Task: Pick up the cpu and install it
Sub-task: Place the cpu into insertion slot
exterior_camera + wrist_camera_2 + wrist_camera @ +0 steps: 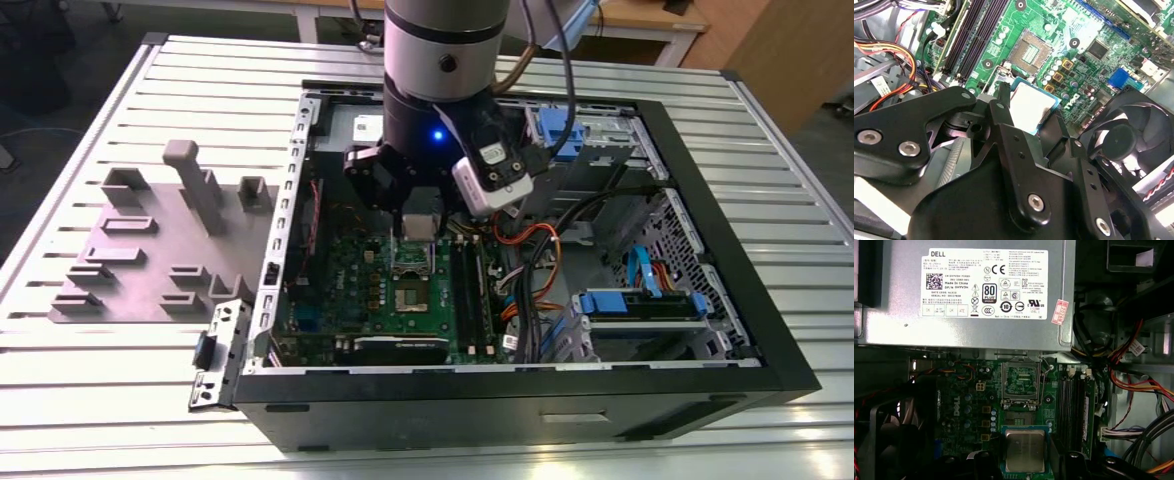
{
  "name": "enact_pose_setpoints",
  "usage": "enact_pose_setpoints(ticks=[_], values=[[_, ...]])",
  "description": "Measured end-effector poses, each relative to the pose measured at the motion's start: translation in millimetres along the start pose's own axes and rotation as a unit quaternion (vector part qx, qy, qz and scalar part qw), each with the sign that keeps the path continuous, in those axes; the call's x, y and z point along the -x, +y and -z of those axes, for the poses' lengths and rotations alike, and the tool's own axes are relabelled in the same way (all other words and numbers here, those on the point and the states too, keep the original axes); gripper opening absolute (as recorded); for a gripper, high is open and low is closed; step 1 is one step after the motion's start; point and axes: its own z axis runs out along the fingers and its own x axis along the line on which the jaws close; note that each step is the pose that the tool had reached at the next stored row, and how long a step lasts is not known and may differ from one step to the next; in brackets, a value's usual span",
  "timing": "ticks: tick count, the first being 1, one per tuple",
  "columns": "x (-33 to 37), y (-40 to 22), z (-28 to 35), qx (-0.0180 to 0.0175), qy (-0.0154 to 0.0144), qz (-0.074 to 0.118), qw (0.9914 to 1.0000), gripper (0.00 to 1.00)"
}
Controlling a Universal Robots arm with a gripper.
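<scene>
We have the cpu [1025, 449] in the claw. The gripper [1025, 465] is closed down to chip width, with a black finger [1000, 107] on each of two opposite edges. Silver lid faces up and a thin blue-green rim shows around it in both wrist views.

The chip hangs clear above the green motherboard [1081, 30], near the socket [1021, 379] but apart from it and not seated. The socket's pin field is bare inside its metal frame (we can't tell how the latch parts beside it stand).

Around the socket:
- Memory slots [1074, 400] run alongside it, black and parallel.
- The grey power supply [969, 290] sits past its far side.
- A black fan [1124, 137] is off to the other side of the chip.
- An orange and red wire bundle [889, 55] lies beyond the memory slots.

In the exterior view the arm [441, 60] stands over the open PC case [534, 405], which lies flat on the slatted metal table [107, 400]. The chip shows there as a pale block under the wrist, over the middle of the board. A grey fixture plate [147, 265] with upright blocks sits on the table at the exterior view's left, just beside the case and well apart from the claw.
</scene>
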Motion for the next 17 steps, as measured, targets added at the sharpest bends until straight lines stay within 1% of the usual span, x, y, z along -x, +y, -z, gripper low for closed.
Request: enact_pose_setpoints(ticks=[8, 17], values=[[0.0, 0.0, -7.6, 0.0000, 0.0000, 0.000, 1.00000, 0.47], [0.0, 0.1, -13.1, 0.0001, 0.0000, 0.000, 1.00000, 0.47]])
